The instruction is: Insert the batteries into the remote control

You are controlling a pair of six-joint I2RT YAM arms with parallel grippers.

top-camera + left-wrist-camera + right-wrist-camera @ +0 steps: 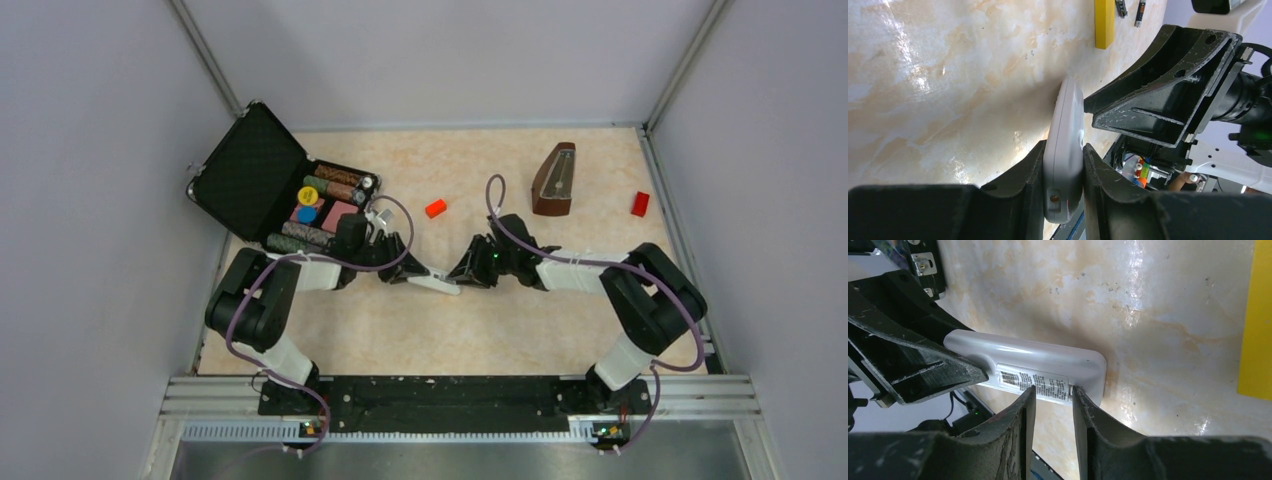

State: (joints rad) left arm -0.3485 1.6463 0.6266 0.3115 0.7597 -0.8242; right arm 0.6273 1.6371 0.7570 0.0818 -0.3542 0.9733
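Observation:
The remote control is a white bar standing on its long edge on the table, and my left gripper is shut on one end of it. In the top view the remote lies between both grippers. My right gripper is slightly open; its fingertips touch the remote's labelled back near its free end, with nothing between them. The right gripper also shows in the left wrist view. Two slim dark batteries lie on the table beyond a yellow block.
An open black case with coloured pieces stands at the back left. A red block, a brown metronome and another red block stand behind the grippers. The yellow block lies close to the remote's free end.

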